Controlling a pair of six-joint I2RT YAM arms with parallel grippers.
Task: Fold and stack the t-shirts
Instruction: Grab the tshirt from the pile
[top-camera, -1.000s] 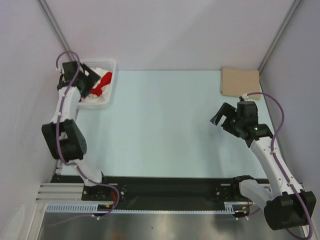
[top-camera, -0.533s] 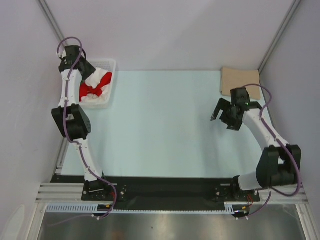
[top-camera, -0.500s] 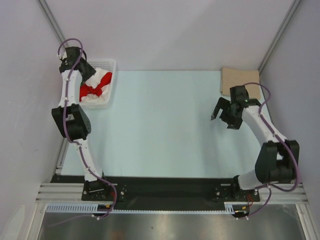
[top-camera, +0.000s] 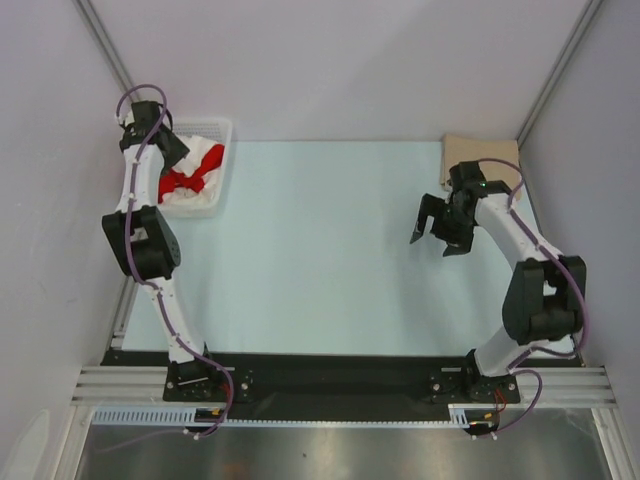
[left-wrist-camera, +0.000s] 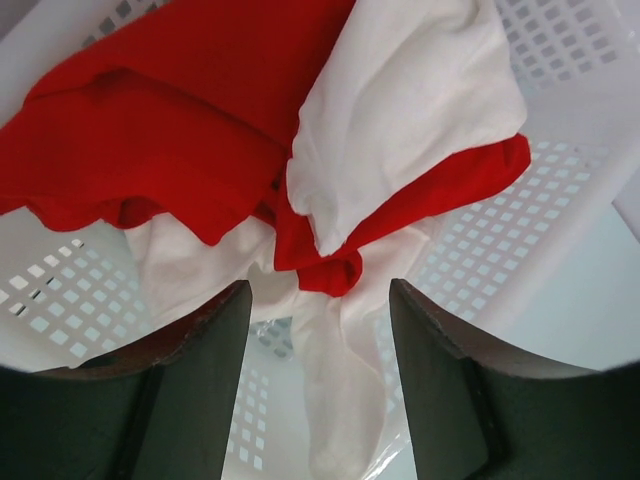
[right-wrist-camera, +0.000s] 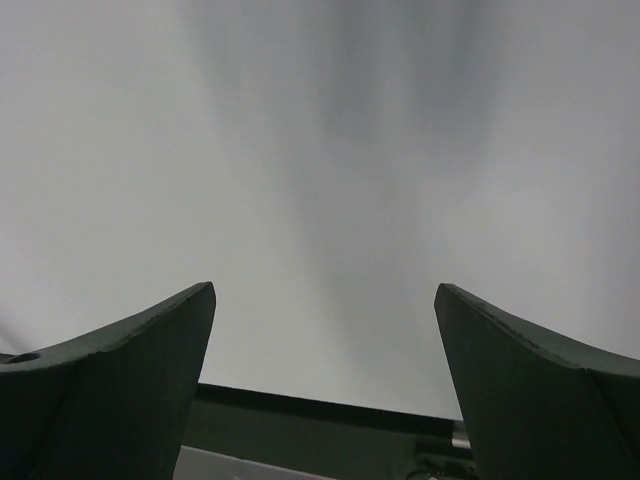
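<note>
Pale walls close round a light table. At its far left the left tool hangs over the basket, prongs spread and empty, the red shirt and white shirt tangled just below. On the right, the right tool gapes wide, holding nothing, near the tan shirt lying flat in the far corner. One looks folded; two are left, I reckon.

You had a white lattice basket in the upper left of the top view, at the upper left corner of the pale blue tabletop. Across the bottom ran a black rail, with a bright metal sheet below it. Plain grey walls closed in the top and sides.
</note>
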